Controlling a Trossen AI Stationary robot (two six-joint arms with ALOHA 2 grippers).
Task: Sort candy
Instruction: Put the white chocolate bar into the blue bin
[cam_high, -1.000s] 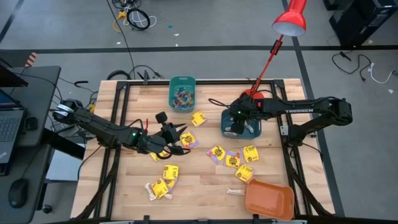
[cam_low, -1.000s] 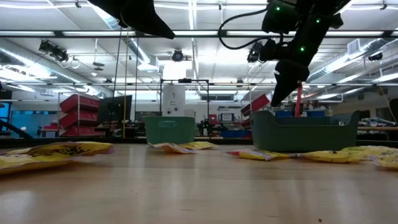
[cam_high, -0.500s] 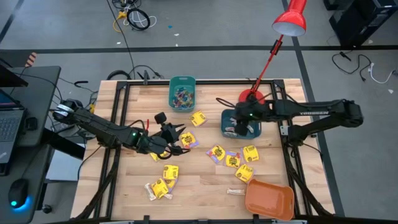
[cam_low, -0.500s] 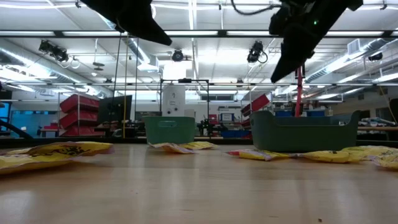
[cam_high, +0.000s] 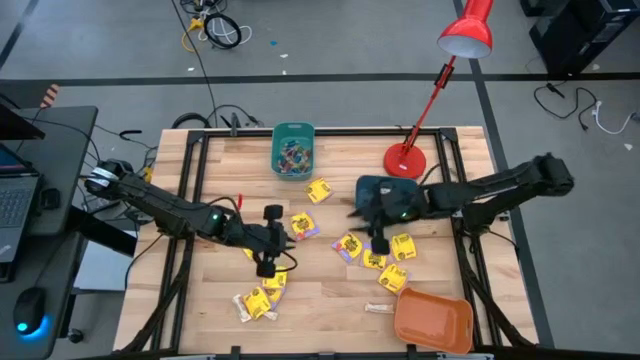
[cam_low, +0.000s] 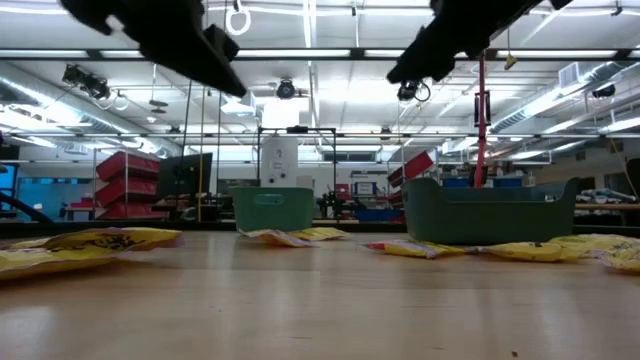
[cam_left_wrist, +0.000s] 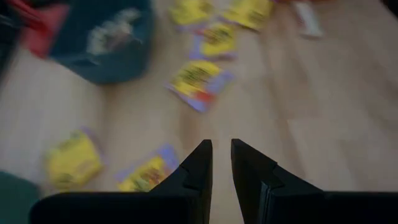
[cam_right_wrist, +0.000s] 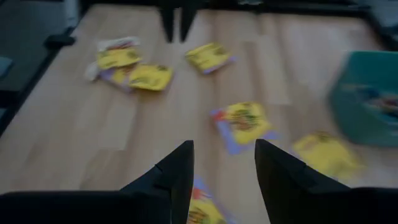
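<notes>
High view: yellow candy packets (cam_high: 349, 246) lie scattered over the mid desk (cam_high: 330, 300), a few more lower left of centre (cam_high: 262, 292); small coloured pieces already sit in the teal bin (cam_high: 293, 150) at top centre. Dark bin (cam_high: 392, 192) sits right of centre, orange bin (cam_high: 433, 319) at lower right, red lamp (cam_high: 465, 32) at upper right.

Left gripper (cam_high: 270, 258) hangs over the packets left of centre, jaws narrow w/ only a thin gap, nothing seen betw. them in the left wrist view. Right gripper (cam_high: 379, 243) hangs above the centre cluster, jaws part open, empty in the right wrist view.

Judgement, step in hand: both arms lining up a pick. To do it well:
- pick one packet that lies alone, not an overlapped one
- left needs to widen its jaws before descending; right is ready as is
- come down square to the packet's short side, pinch at an edge, as flat wrappers slip
- keep the arms well apart near centre

Writing: dark print on the packets, too small to read. No other text legible.
</notes>
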